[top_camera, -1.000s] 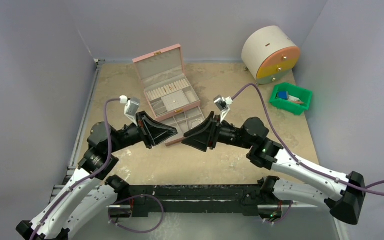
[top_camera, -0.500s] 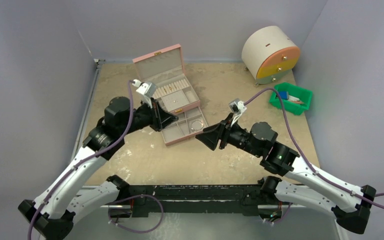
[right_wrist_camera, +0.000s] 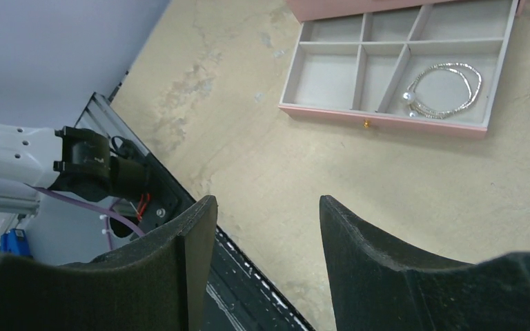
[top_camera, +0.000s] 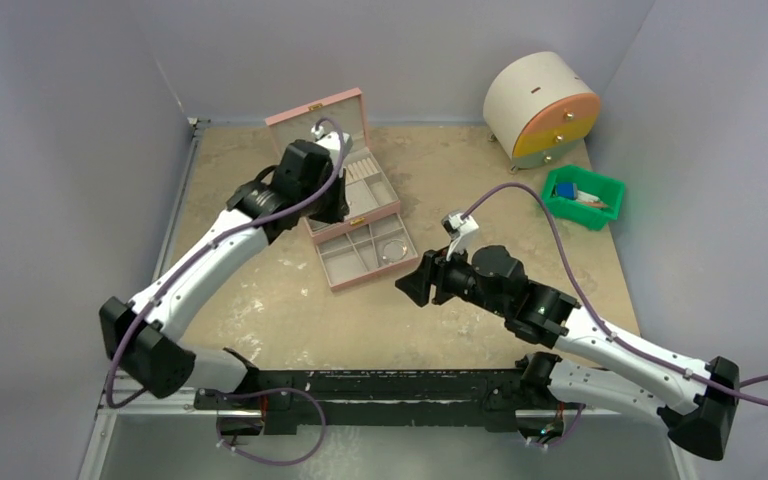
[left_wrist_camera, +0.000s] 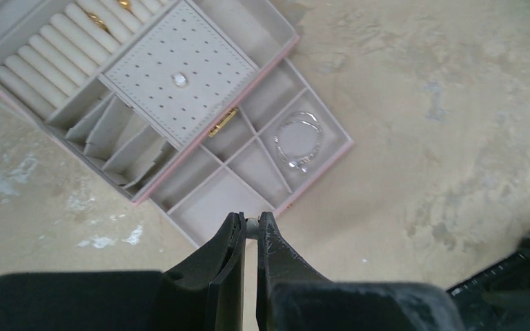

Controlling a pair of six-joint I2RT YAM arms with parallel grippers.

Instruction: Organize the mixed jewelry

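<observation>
The pink jewelry box (top_camera: pixel 316 119) stands open at the back, its lower drawer (top_camera: pixel 337 262) pulled out. A silvery bracelet (top_camera: pixel 393 251) lies in the drawer's right compartment and also shows in the left wrist view (left_wrist_camera: pixel 299 140) and the right wrist view (right_wrist_camera: pixel 445 89). Two gold rings (left_wrist_camera: pixel 99 22) sit in the ring rolls, and a tiny stud (left_wrist_camera: pixel 179 80) is on the perforated pad. My left gripper (left_wrist_camera: pixel 252 224) hovers above the box (top_camera: pixel 338 210), shut on a tiny pale stud bead (left_wrist_camera: pixel 252 226). My right gripper (top_camera: pixel 407 285) is open and empty, to the right of the drawer (right_wrist_camera: pixel 266 200).
A round white drawer cabinet with an orange, yellow and green front (top_camera: pixel 540 108) stands at the back right. A green bin with blue items (top_camera: pixel 583 196) is beside it. Grey walls close in the table. A black rail (top_camera: pixel 380 385) runs along the near edge.
My left arm has swung from the drawer's left front down and back over the box. My right gripper has come down and shifted slightly to the right.
</observation>
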